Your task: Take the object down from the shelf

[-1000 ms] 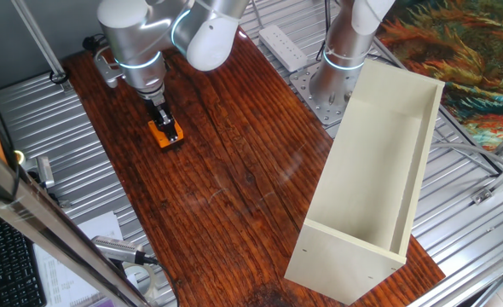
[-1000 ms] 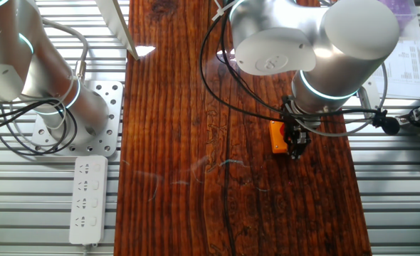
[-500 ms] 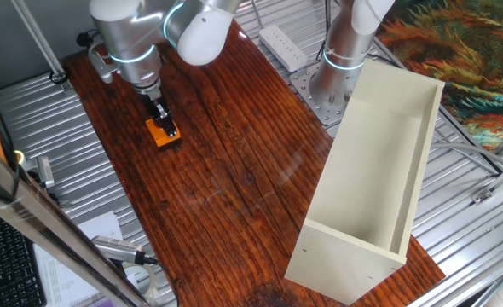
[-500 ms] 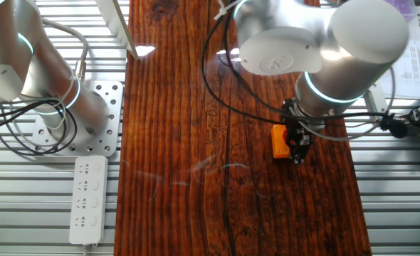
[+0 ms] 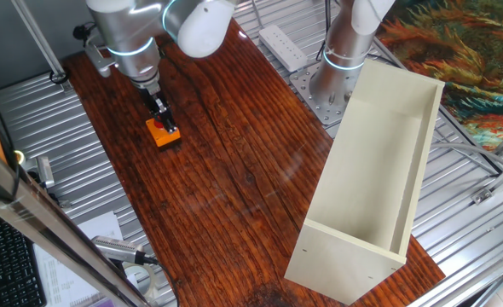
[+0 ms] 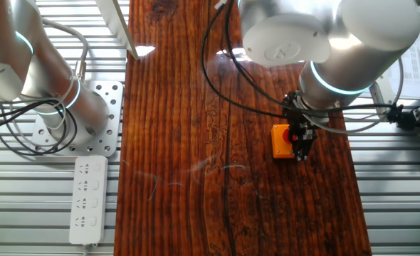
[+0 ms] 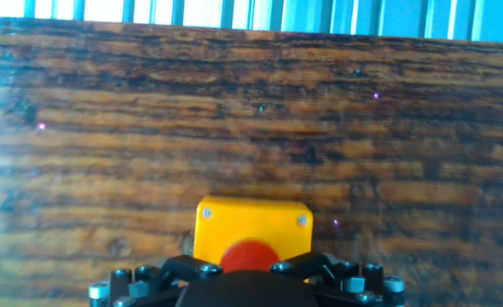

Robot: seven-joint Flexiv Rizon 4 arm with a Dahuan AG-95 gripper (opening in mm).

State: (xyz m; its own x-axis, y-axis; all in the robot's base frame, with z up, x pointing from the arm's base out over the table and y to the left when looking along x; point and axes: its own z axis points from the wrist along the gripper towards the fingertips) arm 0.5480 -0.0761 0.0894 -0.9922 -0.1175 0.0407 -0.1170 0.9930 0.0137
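Hand view shows the orange box [image 7: 252,232] sitting flat on the dark wooden table [image 7: 234,128], its red round button [image 7: 249,256] partly covered by the black body of the pincer [image 7: 250,286] at the bottom of the picture. From one fixed view, the orange box [image 5: 163,133] lies near the table's far left corner, close to the left edge, and the pincer [image 5: 159,114] hangs at the box's upper side, its dark fingers just above or touching the top; whether the fingers are apart or together cannot be told from any picture. In the other fixed view the box [image 6: 282,141] sits by the right edge of the table [image 6: 174,142], with the pincer [image 6: 302,142] at its right side, beside the button. The shelf [image 5: 372,183], a long cream open-faced box, lies at the table's [image 5: 234,188] near right corner, well apart from the orange box, its open side showing bare inner panels. A white power strip [image 6: 87,198] rests off the table on the metal frame.
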